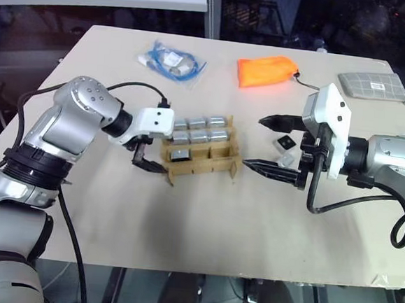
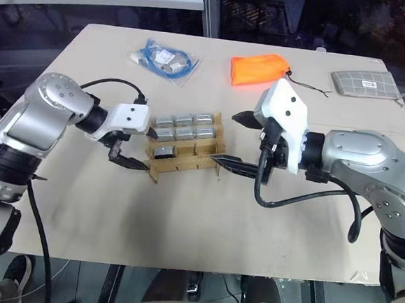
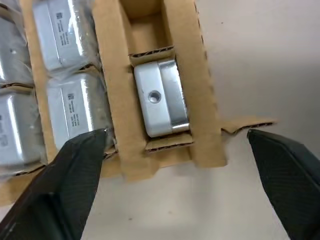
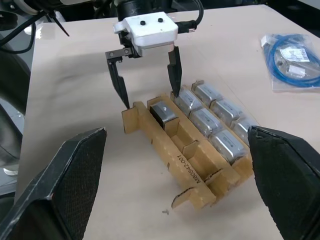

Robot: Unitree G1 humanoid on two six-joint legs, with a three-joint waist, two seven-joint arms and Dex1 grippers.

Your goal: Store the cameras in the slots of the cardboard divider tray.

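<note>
Left gripper (image 4: pixel 146 80) spread apart over tray (image 1: pixel 200 167) left end, straddling camera (image 3: pixel 159 97) seated in near row. Right gripper (image 1: pixel 277 145) wide, empty, beside 2 loose cameras (image 1: pixel 285 142) you fetch next.

This looks like a robotics lab or test room rather than a home. A plain beige worktop (image 1: pixel 203 229) stands on metal legs, with dark clutter of equipment and cables beyond its far edge. On it lie lab-style bits: a clear bag of blue cable (image 1: pixel 171 63) far left, an orange pouch (image 1: pixel 266 71) and a grey checked pad (image 1: pixel 372 85) far right.
</note>
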